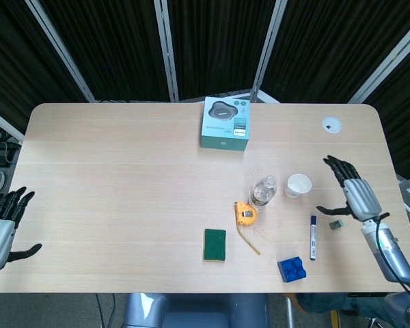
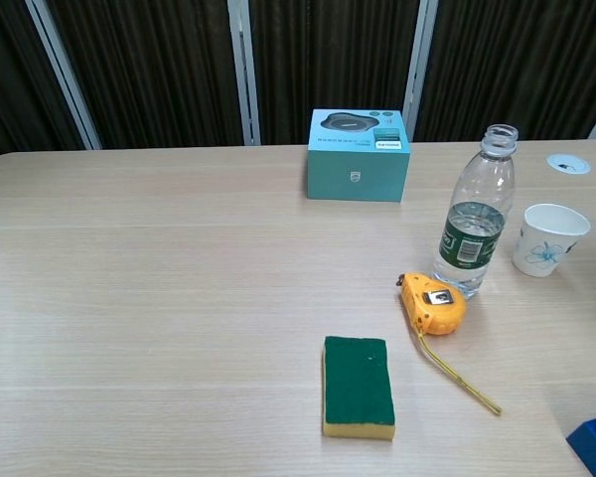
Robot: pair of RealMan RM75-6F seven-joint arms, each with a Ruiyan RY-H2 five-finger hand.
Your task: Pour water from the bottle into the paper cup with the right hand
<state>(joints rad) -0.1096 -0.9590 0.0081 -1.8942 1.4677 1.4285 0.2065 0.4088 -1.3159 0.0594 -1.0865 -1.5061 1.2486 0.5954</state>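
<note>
A clear, uncapped water bottle (image 1: 263, 190) (image 2: 474, 225) with a green label stands upright near the table's middle right, partly filled. Just to its right stands a white paper cup (image 1: 298, 185) (image 2: 548, 238) with a blue print, upright. My right hand (image 1: 351, 191) hovers open, fingers spread, well to the right of the cup and apart from it; only the head view shows it. My left hand (image 1: 1, 225) is open at the table's far left edge, holding nothing.
A yellow tape measure (image 1: 245, 214) (image 2: 432, 302) lies in front of the bottle, a green sponge (image 1: 214, 244) (image 2: 359, 385) nearer me. A teal box (image 1: 225, 124) (image 2: 359, 155) sits behind. A pen (image 1: 313, 237), a blue brick (image 1: 292, 268) and a small eraser (image 1: 336, 223) lie at front right.
</note>
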